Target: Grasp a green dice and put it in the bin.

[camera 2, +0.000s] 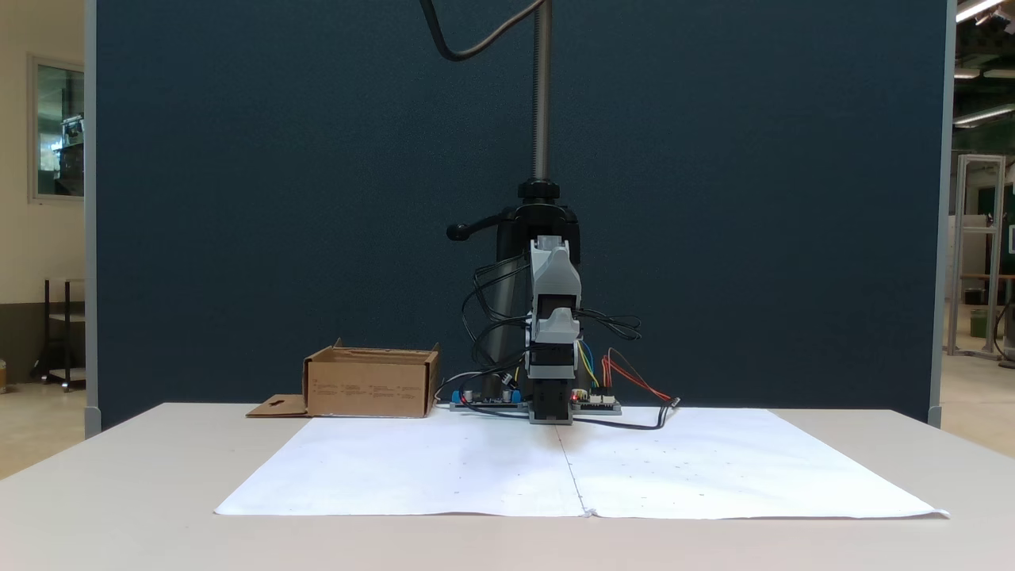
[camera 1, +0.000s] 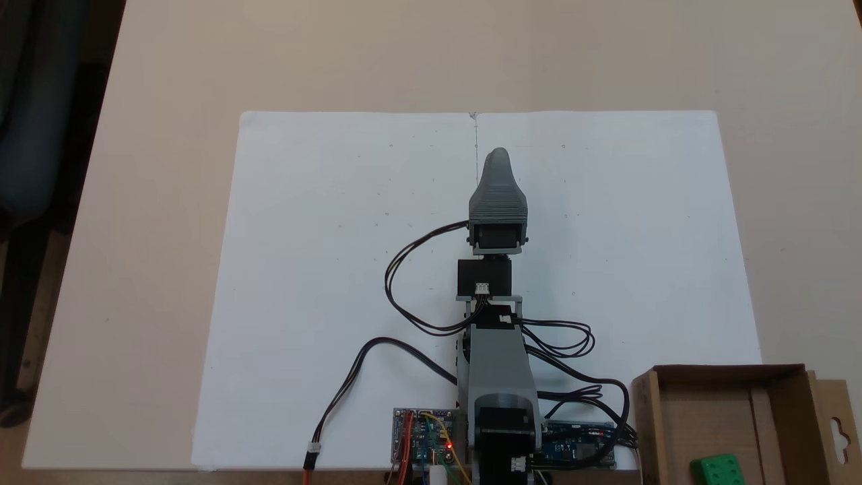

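The green dice [camera 1: 718,469] lies inside the bin [camera 1: 794,404], near its front wall in the top-down fixed view. The gripper [camera 1: 499,156] is well apart from it, over the white paper [camera 1: 323,269]; its fingers are partly open.

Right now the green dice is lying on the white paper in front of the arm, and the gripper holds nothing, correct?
Not quite. In a fixed view the green dice already sits inside the cardboard box, not on the white paper. The gripper carries nothing visible.
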